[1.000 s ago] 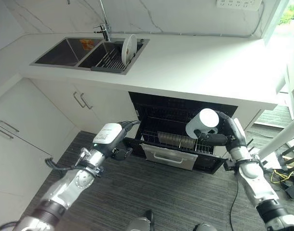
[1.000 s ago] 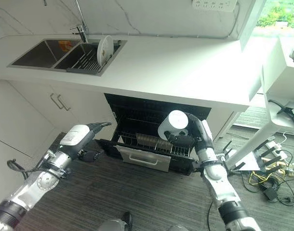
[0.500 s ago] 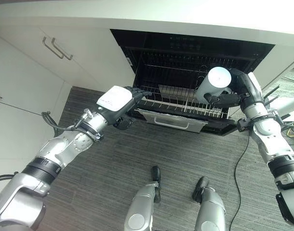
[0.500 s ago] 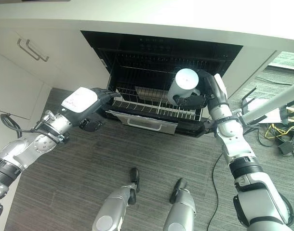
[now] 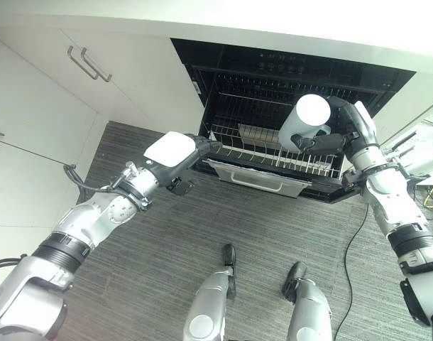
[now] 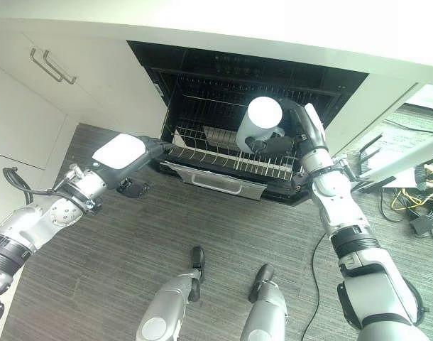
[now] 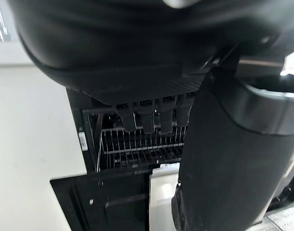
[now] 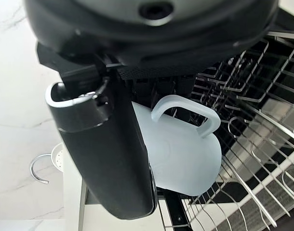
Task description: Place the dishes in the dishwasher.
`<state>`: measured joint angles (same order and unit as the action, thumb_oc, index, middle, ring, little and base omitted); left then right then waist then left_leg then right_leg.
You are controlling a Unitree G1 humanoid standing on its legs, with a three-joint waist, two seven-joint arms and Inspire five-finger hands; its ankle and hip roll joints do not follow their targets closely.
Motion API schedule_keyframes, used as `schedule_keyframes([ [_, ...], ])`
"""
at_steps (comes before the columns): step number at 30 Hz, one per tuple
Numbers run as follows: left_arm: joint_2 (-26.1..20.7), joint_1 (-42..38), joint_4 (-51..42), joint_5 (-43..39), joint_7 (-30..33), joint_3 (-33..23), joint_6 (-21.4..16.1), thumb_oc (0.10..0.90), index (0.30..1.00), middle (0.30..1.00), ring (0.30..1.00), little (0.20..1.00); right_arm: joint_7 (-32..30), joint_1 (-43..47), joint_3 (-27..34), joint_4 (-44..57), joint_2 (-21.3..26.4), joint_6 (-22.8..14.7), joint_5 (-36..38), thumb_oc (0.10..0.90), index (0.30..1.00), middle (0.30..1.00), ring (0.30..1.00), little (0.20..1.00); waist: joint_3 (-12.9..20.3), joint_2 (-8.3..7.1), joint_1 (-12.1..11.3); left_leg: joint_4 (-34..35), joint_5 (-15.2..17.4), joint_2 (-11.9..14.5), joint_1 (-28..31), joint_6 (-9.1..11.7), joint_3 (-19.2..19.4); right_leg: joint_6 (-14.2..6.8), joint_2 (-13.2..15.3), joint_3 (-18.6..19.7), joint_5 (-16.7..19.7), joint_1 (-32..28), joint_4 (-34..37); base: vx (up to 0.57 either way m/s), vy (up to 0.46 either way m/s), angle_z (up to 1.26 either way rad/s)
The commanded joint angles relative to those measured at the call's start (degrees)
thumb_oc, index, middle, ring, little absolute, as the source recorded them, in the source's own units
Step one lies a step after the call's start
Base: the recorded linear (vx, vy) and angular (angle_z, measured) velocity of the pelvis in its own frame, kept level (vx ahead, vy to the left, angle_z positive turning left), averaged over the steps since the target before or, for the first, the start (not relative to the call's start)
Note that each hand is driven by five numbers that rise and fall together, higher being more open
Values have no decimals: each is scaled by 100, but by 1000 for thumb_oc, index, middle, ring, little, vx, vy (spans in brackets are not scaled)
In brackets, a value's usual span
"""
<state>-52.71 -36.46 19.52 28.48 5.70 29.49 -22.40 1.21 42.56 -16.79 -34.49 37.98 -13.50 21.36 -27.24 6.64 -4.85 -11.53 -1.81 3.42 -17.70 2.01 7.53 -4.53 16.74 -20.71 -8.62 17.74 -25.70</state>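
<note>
Right hand gripping mug, over rack

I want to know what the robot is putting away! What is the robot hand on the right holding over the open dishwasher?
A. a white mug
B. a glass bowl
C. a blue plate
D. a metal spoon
A: the right robot hand has its fingers curled round a white mug, held above the wire rack of the open dishwasher; the mug's handle shows in the right wrist view.
</note>
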Motion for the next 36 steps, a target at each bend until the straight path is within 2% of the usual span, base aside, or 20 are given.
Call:
schedule_keyframes([
  [1, -25, -520, -379, -49, 200, -525, 30, 800, 900, 900, 900, 900, -179, 889, 9, 218, 148, -379, 12, 400, 300, 300, 300, 300, 81, -20, -8, -566, 895, -181, -6, -86, 71, -378, -319, 452, 183, -192, 679, -31, 24, 2],
  [5, -58, -514, -423, -49, 192, -558, 82, 800, 900, 900, 900, 900, -267, 818, 119, -11, 176, -359, -57, 400, 300, 300, 300, 300, 14, 5, 0, -566, 884, -210, -60, -104, 82, -392, -292, 474, 178, -71, 576, -33, 26, 4],
  [11, -49, -505, -479, -20, 183, -630, 87, 800, 900, 900, 900, 900, -311, 784, 100, -367, 184, -596, -299, 400, 300, 300, 300, 300, -69, 78, 3, -566, 846, -229, -142, -121, 73, -394, -306, 531, 179, 65, 470, -8, 5, 0],
  [15, -61, -549, -475, -24, 191, -623, 111, 800, 900, 900, 900, 900, -785, 826, 119, -516, 218, -945, -459, 400, 300, 300, 300, 300, -108, 132, 21, -566, 838, -224, -194, -123, 92, -400, -311, 543, 187, 136, 449, -43, 17, -2],
  [17, -68, -542, -494, -38, 168, -643, 131, 800, 900, 900, 900, 900, -1003, 803, 177, -471, 208, -999, -525, 400, 300, 300, 300, 300, -118, 152, 36, -566, 841, -224, -203, -124, 103, -398, -317, 554, 185, 160, 436, 0, 0, 0],
  [22, -10, -348, -677, -54, 140, -787, 282, 800, 900, 900, 900, 900, -1061, 660, 363, -360, 207, -829, -744, 400, 300, 300, 300, 300, -142, 235, 87, -566, 857, -240, -201, -125, 155, -397, -296, 580, 174, 197, 429, -21, 48, -2],
  [29, -41, -225, -718, -53, 230, -839, 217, 800, 900, 900, 900, 900, -726, 462, 307, -800, 264, -467, -695, 400, 300, 300, 300, 300, -147, 280, 103, -566, 865, -242, -167, -111, 157, -391, -268, 574, 182, 183, 425, -4, 8, -2],
  [36, -27, -209, -713, -11, 252, -821, 191, 800, 900, 900, 900, 900, -564, 420, 178, -995, 291, -459, -852, 400, 300, 300, 300, 300, -157, 292, 100, -566, 841, -239, -187, -103, 142, -399, -257, 567, 209, 205, 416, -5, -2, 0],
])
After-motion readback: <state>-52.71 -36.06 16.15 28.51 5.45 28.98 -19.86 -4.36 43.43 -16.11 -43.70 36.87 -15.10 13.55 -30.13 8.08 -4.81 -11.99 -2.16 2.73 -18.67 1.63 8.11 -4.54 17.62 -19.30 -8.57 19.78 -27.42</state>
